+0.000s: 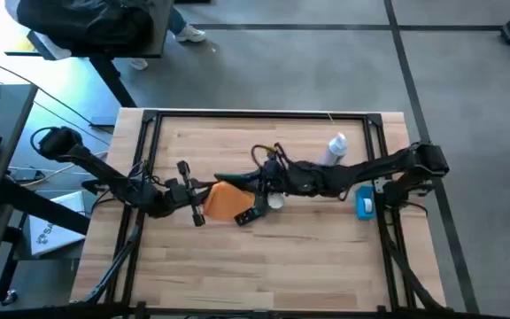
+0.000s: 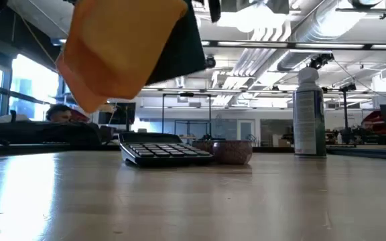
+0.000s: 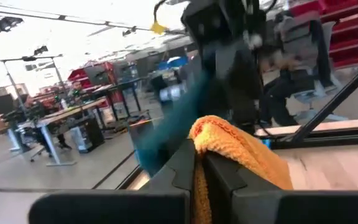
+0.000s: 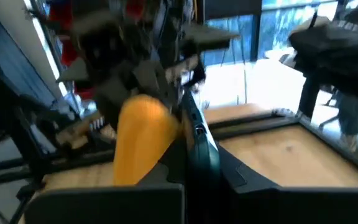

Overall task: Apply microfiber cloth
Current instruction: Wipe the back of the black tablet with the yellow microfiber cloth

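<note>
Over the table (image 1: 326,257), both arms meet above the calculator (image 2: 163,152): the left gripper (image 3: 199,163) is clamped on the cloth (image 1: 223,201), and the right gripper (image 4: 182,134) holds a flat dark teal object. Only the low view shows the cloth (image 2: 122,47) hanging clear above the calculator, with a bowl (image 2: 232,150) beside it and a spray can (image 2: 309,112) further off. The table's near half lies bare.
</note>
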